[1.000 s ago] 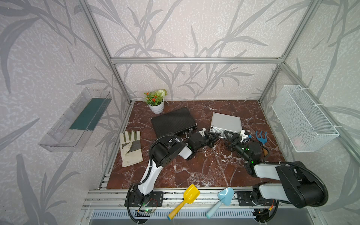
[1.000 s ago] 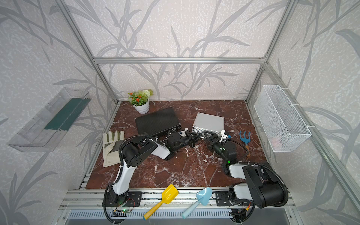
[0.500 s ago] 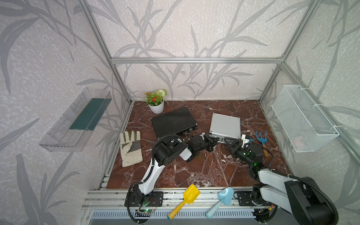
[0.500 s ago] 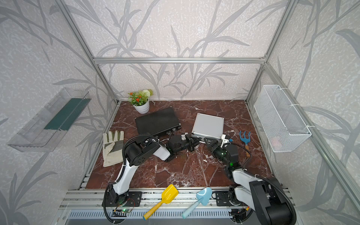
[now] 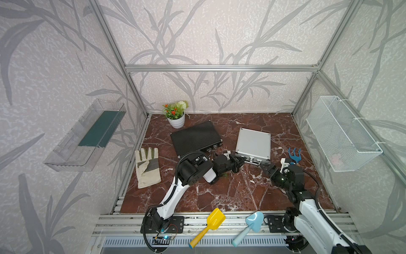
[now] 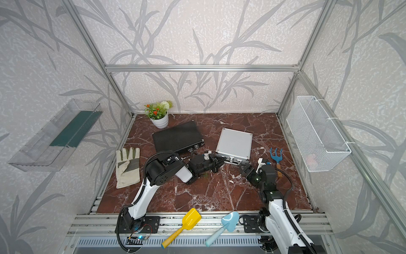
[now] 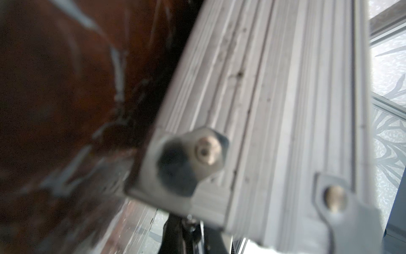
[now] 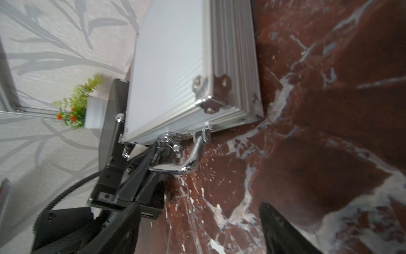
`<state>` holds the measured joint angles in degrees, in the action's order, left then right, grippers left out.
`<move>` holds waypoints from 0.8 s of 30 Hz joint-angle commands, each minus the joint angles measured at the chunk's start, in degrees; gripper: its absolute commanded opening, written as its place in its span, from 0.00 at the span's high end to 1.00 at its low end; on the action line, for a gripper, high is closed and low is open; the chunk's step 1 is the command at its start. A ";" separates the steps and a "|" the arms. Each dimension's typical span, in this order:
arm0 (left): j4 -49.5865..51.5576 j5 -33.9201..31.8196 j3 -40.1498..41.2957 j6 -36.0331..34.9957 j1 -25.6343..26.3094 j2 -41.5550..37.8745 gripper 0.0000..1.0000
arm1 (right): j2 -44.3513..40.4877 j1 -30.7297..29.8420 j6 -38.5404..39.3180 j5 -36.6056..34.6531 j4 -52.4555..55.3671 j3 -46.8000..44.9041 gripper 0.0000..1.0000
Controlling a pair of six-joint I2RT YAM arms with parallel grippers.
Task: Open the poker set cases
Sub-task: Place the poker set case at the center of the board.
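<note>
**Bimanual bench (image 5: 219, 193), both top views and both wrist views.**

- **Right hand:** Nearest is the right hand (image 5: 266, 169). It is released, with its fingers spread and nothing between them. It lies at about 5 o'clock from the silver case (image 5: 253, 143) and close to its near edge.
- **Left hand:** The left hand (image 5: 240, 161) is clenched, with its tips at the case's near edge beside the handle (image 8: 189, 162). In the right wrist view one finger (image 8: 140, 169) reaches the chrome latch (image 8: 168, 140). It is probably working the latch, though contact is not clear.
- **Silver case:** It sits at about 1 o'clock from the bench centre, with its lid flat and shut.
- **Black case:** Farther back, at 11 o'clock, the black case (image 5: 194, 139) also lies shut, with neither hand on it.
- **Progress:** Neither case is open, so the task appears to be at its first latch. Both lids are yet to be raised.
- **Hidden or unclear:** The left wrist view is blurred, showing only a riveted corner of the silver case and the closed fingertips at the bottom edge. The black case's latches (image 5: 214, 146) are too small to tell whether they are fastened. The contents of both cases are unseen.
</note>
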<state>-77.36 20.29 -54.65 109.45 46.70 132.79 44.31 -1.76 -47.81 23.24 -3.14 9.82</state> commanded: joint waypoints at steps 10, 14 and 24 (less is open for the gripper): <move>6.85 2.29 1.64 -8.55 -0.20 4.55 1.00 | 6.08 0.97 7.69 -1.95 0.59 4.87 0.13; 8.54 2.29 1.97 -9.56 -0.20 5.70 1.00 | 7.13 0.97 8.57 -2.30 0.58 4.86 0.12; 13.29 2.37 3.12 -10.83 -0.29 6.05 0.89 | 8.48 1.23 9.55 -2.47 -0.19 5.55 0.09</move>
<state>-76.84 22.61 -54.22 98.52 47.09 133.32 52.18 -0.78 -39.72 20.97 -2.35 13.56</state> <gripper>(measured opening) 0.091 0.906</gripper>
